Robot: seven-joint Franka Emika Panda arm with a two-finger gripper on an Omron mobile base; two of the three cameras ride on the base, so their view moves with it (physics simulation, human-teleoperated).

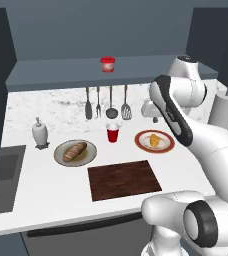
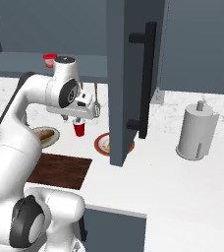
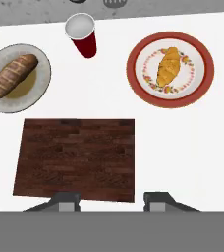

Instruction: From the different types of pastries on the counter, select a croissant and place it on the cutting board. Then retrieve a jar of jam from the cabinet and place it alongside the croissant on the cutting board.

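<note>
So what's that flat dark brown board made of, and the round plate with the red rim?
The flat dark brown cutting board looks like wood with a matte finish: plank lines and grain streaks run across it. The round red-rimmed plate under the golden croissant looks like glazed ceramic, going by its white centre with a small painted pattern, though it could be plastic; a rendered picture can't settle that.

even flat light, soft shadows
</note>
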